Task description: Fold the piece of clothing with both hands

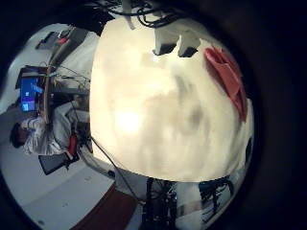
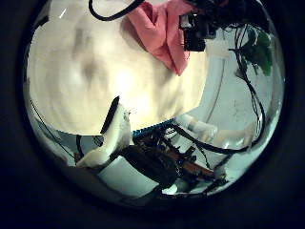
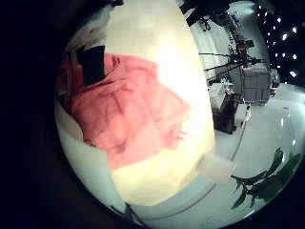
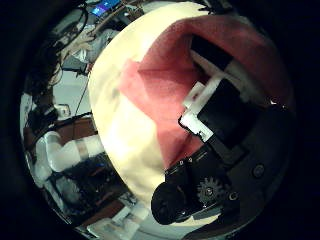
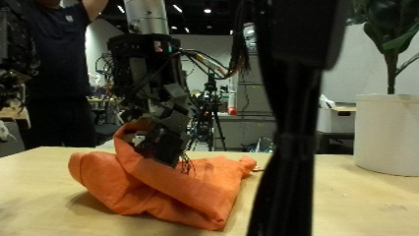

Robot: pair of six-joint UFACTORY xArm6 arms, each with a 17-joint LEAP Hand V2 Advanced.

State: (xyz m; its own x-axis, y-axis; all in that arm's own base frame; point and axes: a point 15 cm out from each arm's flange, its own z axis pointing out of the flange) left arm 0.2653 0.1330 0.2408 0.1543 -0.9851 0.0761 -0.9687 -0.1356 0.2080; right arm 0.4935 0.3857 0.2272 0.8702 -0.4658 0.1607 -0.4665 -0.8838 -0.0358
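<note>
An orange cloth (image 5: 164,182) lies in a bunched heap on the pale table (image 5: 39,211). One corner of the cloth is lifted higher than the rest. A hand (image 5: 164,128) hangs down from its arm right over the heap. Its fingers (image 5: 170,147) bend down into the lifted part of the cloth and seem to have hold of it.

The right thumb side palm view is very close to the cloth (image 4: 160,90), so this is the right hand (image 4: 215,100). Its black and white fingers (image 4: 200,105) rest on the cloth. In the right little finger side palm view the cloth (image 3: 129,110) fills much of the table and looks wrinkled.

The left hand (image 2: 112,138) is well apart from the cloth. In its views the cloth (image 2: 162,33) is small and lies near the far edge of the table (image 2: 86,76). I cannot tell how its fingers are held.

A white pot (image 5: 387,133) stands near the table.
</note>
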